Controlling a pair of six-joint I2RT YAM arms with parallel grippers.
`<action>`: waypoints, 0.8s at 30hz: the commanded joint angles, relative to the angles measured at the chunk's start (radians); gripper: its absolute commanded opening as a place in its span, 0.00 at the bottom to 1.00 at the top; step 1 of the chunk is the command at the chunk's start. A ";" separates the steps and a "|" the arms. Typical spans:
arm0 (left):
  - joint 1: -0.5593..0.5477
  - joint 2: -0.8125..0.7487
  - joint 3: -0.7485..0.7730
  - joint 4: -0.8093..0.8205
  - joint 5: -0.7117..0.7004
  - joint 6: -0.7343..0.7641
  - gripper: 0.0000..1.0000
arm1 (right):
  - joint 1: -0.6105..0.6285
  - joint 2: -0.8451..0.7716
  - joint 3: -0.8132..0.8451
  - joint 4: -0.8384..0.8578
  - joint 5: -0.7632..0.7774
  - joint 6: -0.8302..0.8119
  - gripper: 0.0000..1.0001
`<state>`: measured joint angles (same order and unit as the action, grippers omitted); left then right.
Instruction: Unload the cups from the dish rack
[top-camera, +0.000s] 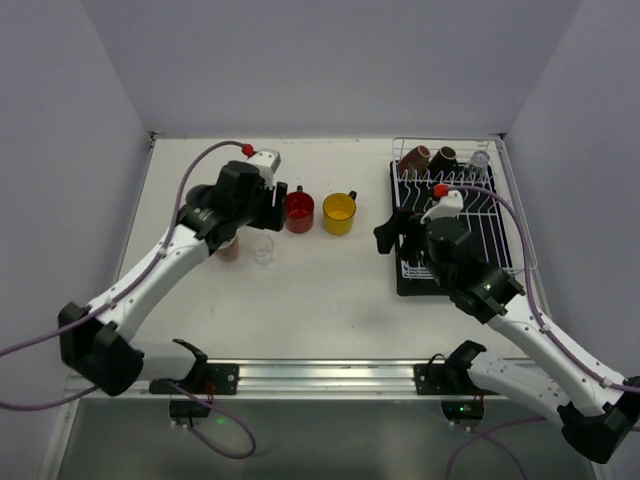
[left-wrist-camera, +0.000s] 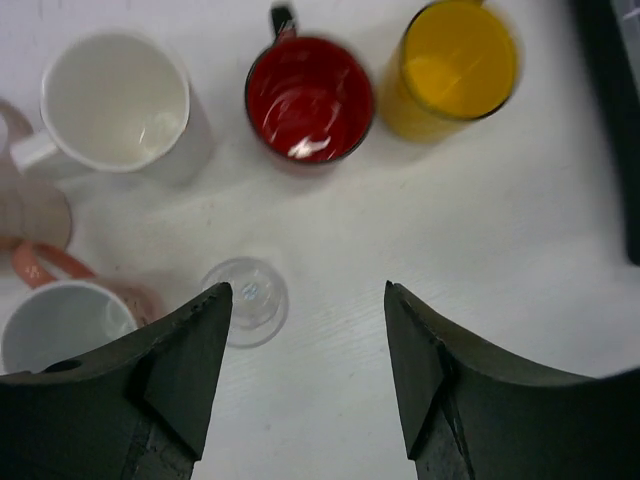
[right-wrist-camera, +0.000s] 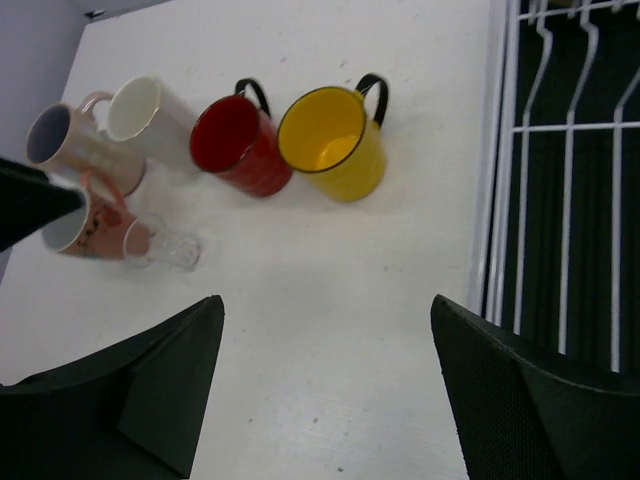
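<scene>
The white wire dish rack (top-camera: 470, 215) stands on a black tray at the right. At its far end lie a brown cup (top-camera: 417, 156), a black cup (top-camera: 443, 156) and a clear glass (top-camera: 480, 160). On the table stand a red mug (top-camera: 299, 210), a yellow mug (top-camera: 340, 213), a clear glass (top-camera: 263, 248) and a pink mug (top-camera: 228, 250). The white mug (left-wrist-camera: 115, 105) shows in the left wrist view. My left gripper (left-wrist-camera: 308, 290) is open and empty above the glass (left-wrist-camera: 245, 300). My right gripper (right-wrist-camera: 328, 300) is open and empty over bare table, just left of the rack (right-wrist-camera: 565, 180).
A pale mug with a purple inside (right-wrist-camera: 65, 145) lies beside the white mug (right-wrist-camera: 150, 120). The table's walls close in the far side and both flanks. The arm bases and a metal rail (top-camera: 320, 375) run along the near edge.
</scene>
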<state>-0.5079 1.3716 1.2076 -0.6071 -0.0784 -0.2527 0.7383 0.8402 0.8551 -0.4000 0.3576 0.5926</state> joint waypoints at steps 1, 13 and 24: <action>-0.043 -0.199 -0.050 0.199 0.127 -0.019 0.66 | -0.115 0.031 0.085 -0.019 -0.077 -0.091 0.84; -0.069 -0.689 -0.471 0.409 0.380 -0.022 0.72 | -0.476 0.497 0.413 0.041 -0.094 -0.140 0.84; -0.070 -0.760 -0.511 0.431 0.428 0.023 0.73 | -0.596 0.936 0.725 0.138 -0.123 -0.065 0.83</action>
<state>-0.5728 0.6170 0.6941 -0.2234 0.3126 -0.2584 0.1585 1.7233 1.5097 -0.3099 0.2607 0.4999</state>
